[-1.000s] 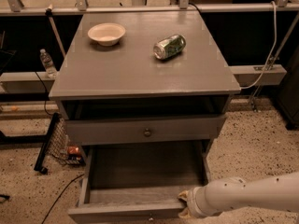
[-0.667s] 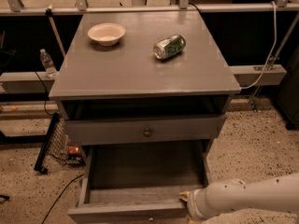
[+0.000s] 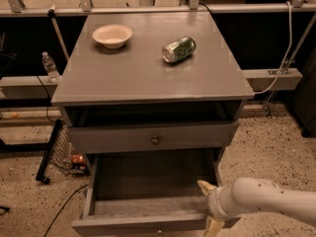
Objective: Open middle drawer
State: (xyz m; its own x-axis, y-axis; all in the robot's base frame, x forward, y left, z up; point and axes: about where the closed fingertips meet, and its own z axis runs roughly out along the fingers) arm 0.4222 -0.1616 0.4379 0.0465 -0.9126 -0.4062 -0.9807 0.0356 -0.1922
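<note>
The middle drawer (image 3: 128,224) is a grey wooden box pulled far out of the grey cabinet (image 3: 148,78), so its bare inside shows. Its small round knob (image 3: 159,229) sits at the bottom edge of the view. Above it, the upper drawer front (image 3: 113,138) with its own knob (image 3: 155,139) stands slightly out, with a dark gap over it. My gripper (image 3: 208,205) is at the right end of the middle drawer's front panel. It is open, with one cream finger (image 3: 205,185) inside the box and the other outside the front. Any lower drawer is hidden.
A cream bowl (image 3: 112,35) and a green can (image 3: 179,49) lying on its side rest on the cabinet top. A water bottle (image 3: 50,65) stands on the left shelf. A black frame and cables (image 3: 48,154) lie on the floor at the left. Speckled floor (image 3: 266,152) lies to the right.
My gripper has shifted slightly to the right along the drawer's front edge. The drawer stays pulled out at the same place.
</note>
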